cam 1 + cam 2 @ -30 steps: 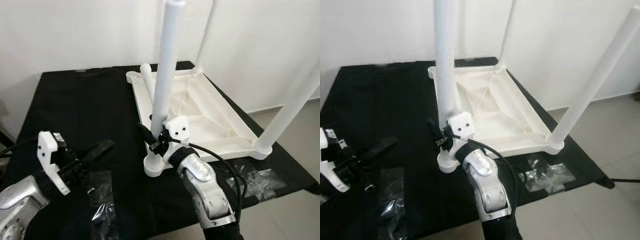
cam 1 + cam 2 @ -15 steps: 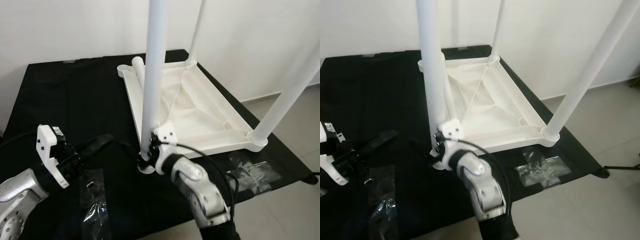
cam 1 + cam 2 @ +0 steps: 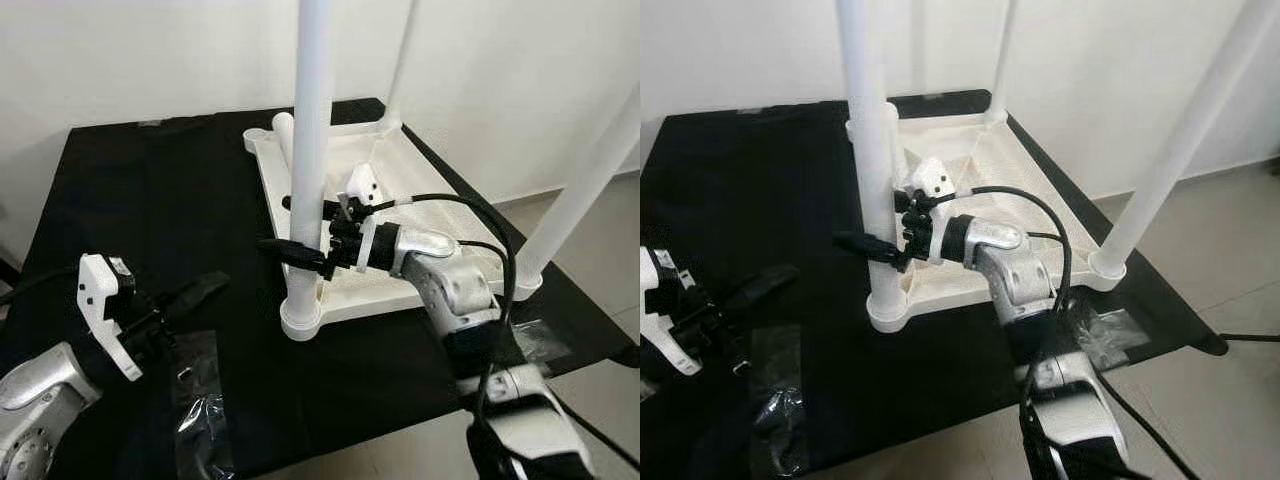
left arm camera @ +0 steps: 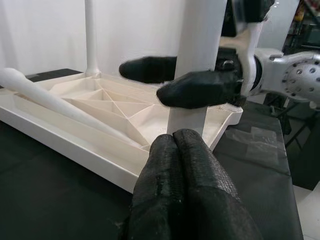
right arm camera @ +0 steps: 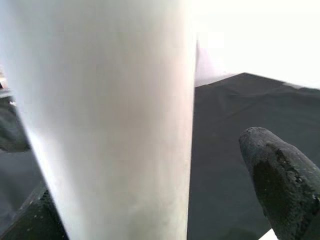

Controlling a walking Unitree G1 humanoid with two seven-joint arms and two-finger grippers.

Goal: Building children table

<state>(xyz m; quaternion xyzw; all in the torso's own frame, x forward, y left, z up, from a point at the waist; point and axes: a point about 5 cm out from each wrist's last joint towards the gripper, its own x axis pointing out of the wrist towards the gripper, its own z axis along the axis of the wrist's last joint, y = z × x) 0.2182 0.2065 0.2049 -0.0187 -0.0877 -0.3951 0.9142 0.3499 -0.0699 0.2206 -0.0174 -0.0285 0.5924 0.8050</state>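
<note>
The white children's table top lies upside down on a black table, with three white legs standing up from its corners. My right gripper reaches in from the right and is open, one finger on each side of the near-left leg, a little above its socket. In the right wrist view that leg is very close, with a gap to one fingertip. A loose leg lies inside the top. My left gripper is shut and empty, well above the table left of the leg.
Clear plastic bags lie on the black table at the near left and near right. The far leg and right leg rise high. White walls stand behind, and grey floor lies beyond the table's right edge.
My right arm has swung round to the right and its gripper has risen from the leg's base to straddle the leg higher up. The left gripper has barely moved.
</note>
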